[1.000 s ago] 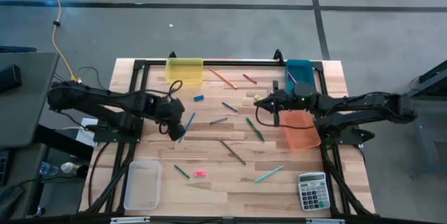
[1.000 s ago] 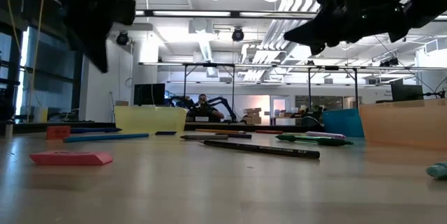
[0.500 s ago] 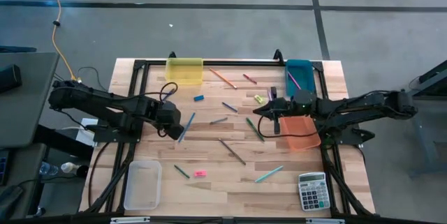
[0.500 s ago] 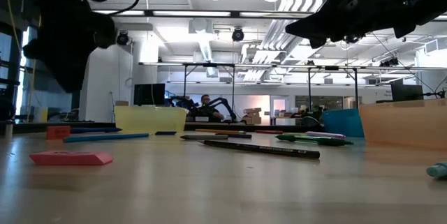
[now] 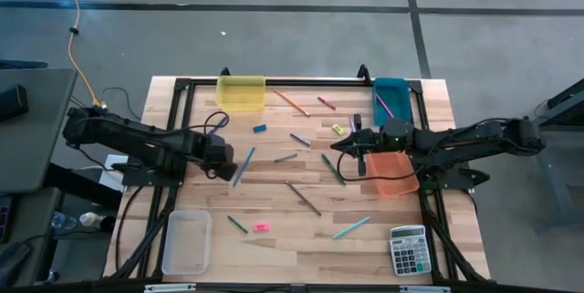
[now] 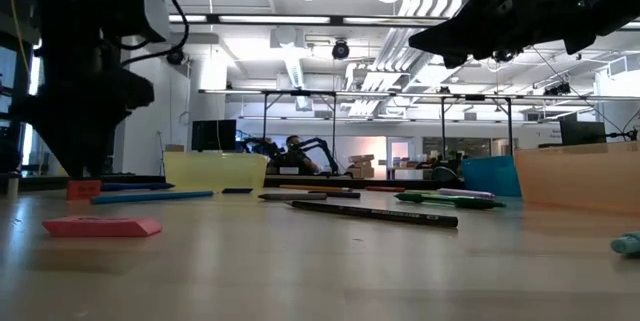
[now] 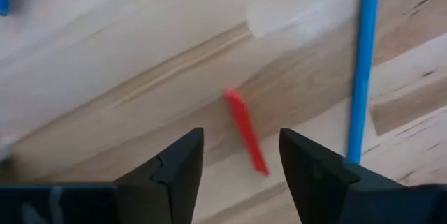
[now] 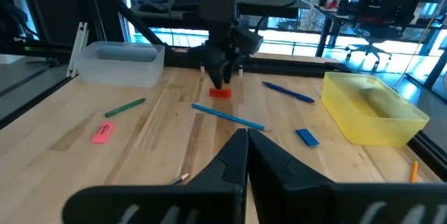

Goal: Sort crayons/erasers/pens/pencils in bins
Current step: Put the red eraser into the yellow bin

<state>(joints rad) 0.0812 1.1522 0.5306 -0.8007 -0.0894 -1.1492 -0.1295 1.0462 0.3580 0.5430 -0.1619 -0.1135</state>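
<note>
A small red eraser (image 7: 246,130) stands on its long edge on the wood at the table's left. My left gripper (image 5: 224,162) points down over it and is open, one finger on each side of the eraser and apart from it. In the low view its tips (image 6: 85,173) hang just above the red eraser (image 6: 84,189). My right gripper (image 8: 248,140) is shut with nothing in it. It hovers high, left of the orange bin (image 5: 393,172). A blue eraser (image 5: 260,129), a pink eraser (image 5: 261,226) and a pale yellow eraser (image 5: 339,130) lie loose on the table.
The yellow bin (image 5: 241,92) stands at the far left, the teal bin (image 5: 391,95) at the far right and the clear bin (image 5: 187,241) at the near left. A blue pen (image 5: 243,165) lies just right of my left gripper. Pens and pencils lie scattered mid-table. A calculator (image 5: 408,250) sits near right.
My left gripper has come down from well above the table to just over the red eraser, shifting slightly toward the left edge, and has opened. The eraser has stayed where it was. My right gripper has moved a little toward the near edge.
</note>
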